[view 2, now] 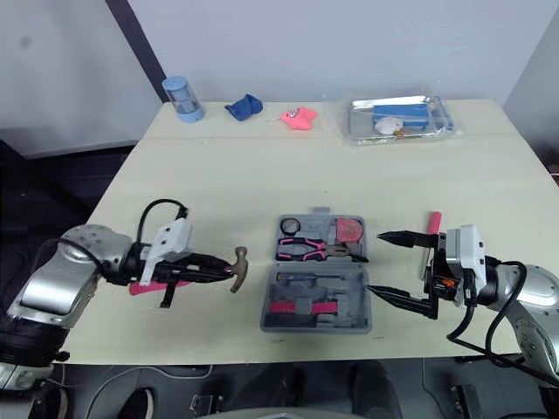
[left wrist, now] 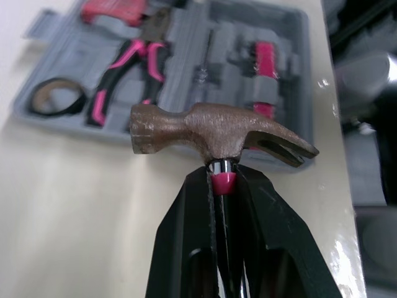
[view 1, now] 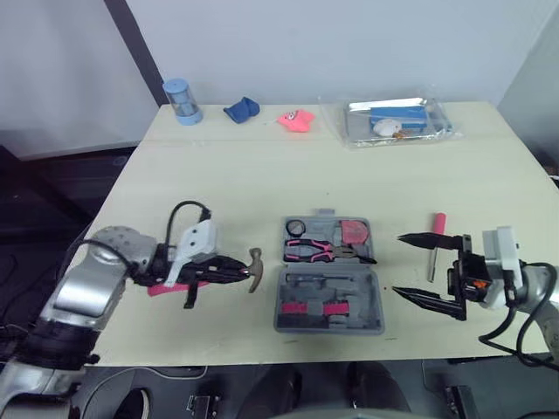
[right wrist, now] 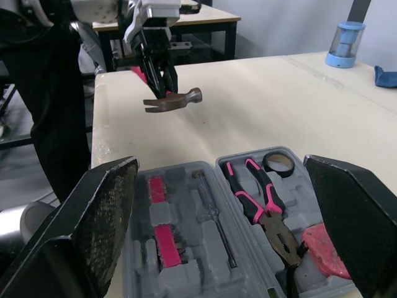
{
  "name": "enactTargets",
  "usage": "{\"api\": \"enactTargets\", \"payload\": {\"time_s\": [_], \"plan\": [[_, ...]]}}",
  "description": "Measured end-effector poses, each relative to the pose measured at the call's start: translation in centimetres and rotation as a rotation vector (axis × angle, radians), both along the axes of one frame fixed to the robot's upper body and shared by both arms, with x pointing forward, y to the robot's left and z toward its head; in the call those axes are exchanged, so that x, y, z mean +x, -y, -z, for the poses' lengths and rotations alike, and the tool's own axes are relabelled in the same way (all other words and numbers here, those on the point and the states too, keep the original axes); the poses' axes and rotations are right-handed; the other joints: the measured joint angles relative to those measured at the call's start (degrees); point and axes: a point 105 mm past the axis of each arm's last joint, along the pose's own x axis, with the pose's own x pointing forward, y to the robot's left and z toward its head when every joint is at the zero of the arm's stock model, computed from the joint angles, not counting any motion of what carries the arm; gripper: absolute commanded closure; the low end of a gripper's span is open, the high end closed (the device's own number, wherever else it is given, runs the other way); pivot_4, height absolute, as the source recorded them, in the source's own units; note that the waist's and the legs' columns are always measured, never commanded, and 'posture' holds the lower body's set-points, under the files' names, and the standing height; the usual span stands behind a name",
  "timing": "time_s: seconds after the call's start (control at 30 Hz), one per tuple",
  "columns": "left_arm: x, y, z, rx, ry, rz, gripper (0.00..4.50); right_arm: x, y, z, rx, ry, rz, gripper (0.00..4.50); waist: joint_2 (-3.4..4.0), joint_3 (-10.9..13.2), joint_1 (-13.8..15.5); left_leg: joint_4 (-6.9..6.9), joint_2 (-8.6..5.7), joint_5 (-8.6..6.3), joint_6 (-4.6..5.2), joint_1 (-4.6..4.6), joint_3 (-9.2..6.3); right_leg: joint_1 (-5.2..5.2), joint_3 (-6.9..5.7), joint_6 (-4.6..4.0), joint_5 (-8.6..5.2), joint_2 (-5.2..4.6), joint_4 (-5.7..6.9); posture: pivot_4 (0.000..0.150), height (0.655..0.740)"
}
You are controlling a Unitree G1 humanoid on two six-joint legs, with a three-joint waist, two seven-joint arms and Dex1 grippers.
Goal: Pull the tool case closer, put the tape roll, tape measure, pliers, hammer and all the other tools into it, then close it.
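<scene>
- Hammer, brown steel claw head on a pink handle (view 1: 254,269), hangs clamped in the left gripper (view 1: 231,272), just left of the open grey plastic tool case (view 1: 328,281).
- Grip sits at the neck under the head: top-heavy, stiff, likely steady there.
- Right gripper (view 1: 396,264) gapes wide beside the case.

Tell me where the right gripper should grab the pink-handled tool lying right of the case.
Probably the pink handle, its thickest part, coming from above and closing across its width: it lies flat on the table and its metal shaft is thin.
</scene>
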Motion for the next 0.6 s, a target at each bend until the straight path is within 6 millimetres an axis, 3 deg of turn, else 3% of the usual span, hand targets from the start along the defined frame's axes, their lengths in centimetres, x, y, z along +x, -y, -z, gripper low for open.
{"api": "enactTargets", "payload": {"time_s": [0.17, 0.23, 0.3, 0.6], "plan": [[0.5, 3.7, -0.6, 0.029, 0.006, 0.076, 4.49, -0.1, 0.3, 0.2, -0.007, 0.002, 0.015, 0.00, -0.07, 0.1, 0.0, 0.02, -0.05, 0.00, 0.00, -0.04, -0.01, 0.00, -0.02, 0.01, 0.00, 0.07, 0.01, 0.150, 0.7400], [0.1, 6.6, -0.3, 0.043, -0.023, 0.137, 4.49, -0.4, 0.9, 0.7, -0.014, -0.010, 0.036, 0.00, -0.10, 0.1, 0.1, 0.06, -0.10, 0.00, 0.01, -0.07, -0.02, 0.01, -0.02, 0.02, 0.00, 0.07, 0.00, 0.150, 0.7400], [-0.1, 8.2, 0.2, 0.050, -0.052, 0.165, 4.49, -0.7, 1.3, 1.0, -0.025, -0.023, 0.044, 0.00, -0.11, 0.1, 0.0, 0.06, -0.11, 0.00, 0.02, -0.06, -0.01, 0.00, 0.02, 0.02, 0.00, 0.08, 0.01, 0.150, 0.7400], [0.5, 12.7, 2.4, 0.122, -0.036, 0.224, 4.49, -1.6, 4.2, 2.2, -0.151, -0.040, 0.072, 0.00, -0.17, 0.1, 0.3, 0.19, -0.13, 0.01, 0.02, -0.02, 0.00, 0.08, -0.01, 0.03, 0.00, 0.10, 0.08, 0.150, 0.7400]]}}
